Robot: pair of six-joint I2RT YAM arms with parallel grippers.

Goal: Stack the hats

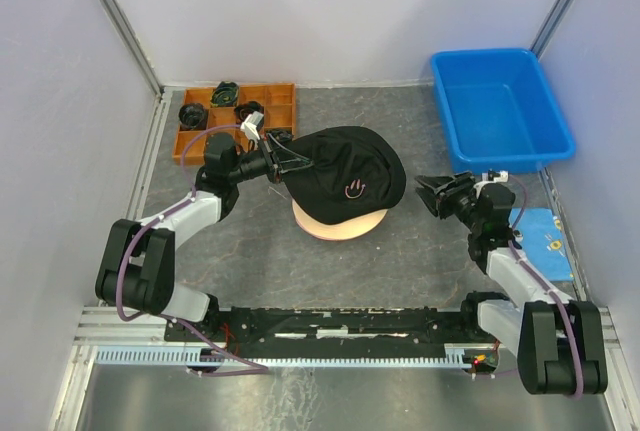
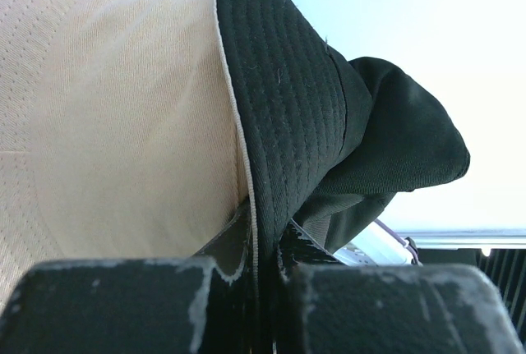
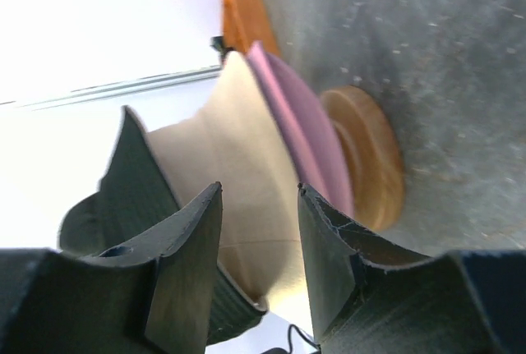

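My left gripper (image 2: pixel 267 239) is pinched tight on the stitched brim of the black hat (image 2: pixel 288 83). The brim edge runs straight out from between the fingers, and the crown flops in a loose fold just past them. Pressed against the other face of that brim is the beige hat (image 2: pixel 107 108), which the black one lies over. My right gripper (image 3: pixel 259 191) stands with its jaws apart and nothing between them, clear of the pile. Ahead of it I see the beige hat, a pink hat (image 3: pixel 296 124) under it, and the wooden stand (image 3: pixel 370 157) at the bottom. I judge the black hat light and limp, sagging wherever it is unsupported. The quilted brim looks firmest, so I would grip there, ideally on opposite sides.
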